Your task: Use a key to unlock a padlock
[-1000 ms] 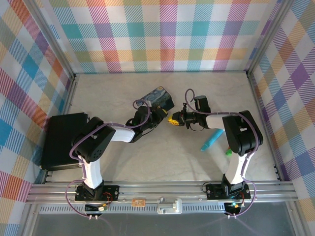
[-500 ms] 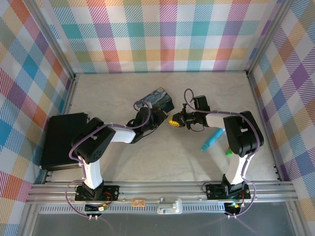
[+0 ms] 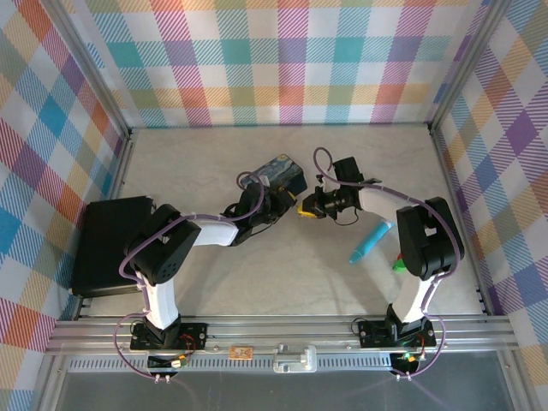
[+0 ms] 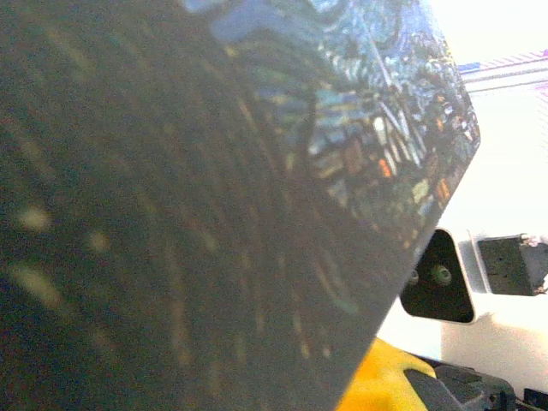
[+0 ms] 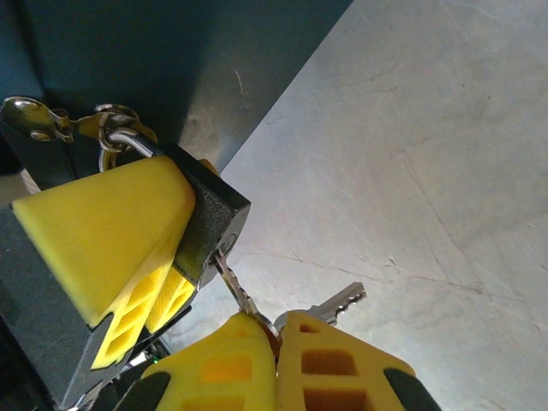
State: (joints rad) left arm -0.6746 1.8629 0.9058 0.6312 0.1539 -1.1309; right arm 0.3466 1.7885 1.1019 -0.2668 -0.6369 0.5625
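Right tool (image 5: 274, 332) re-angled leftward; pinches key (image 5: 233, 287), blade entering padlock (image 5: 210, 218) clamped by left tool (image 3: 276, 205) beside tin (image 3: 281, 169). Advice: twist strictly about blade axis, padlock steady.

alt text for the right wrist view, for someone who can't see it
The right arm's yellow fingers pinch a small silvery metal key whose blade tip meets the underside of a tiny dark padlock with a silvery shackle. The left arm's yellow finger presses the padlock's side, before a dark blue tin; a second key sticks out over the pale table.
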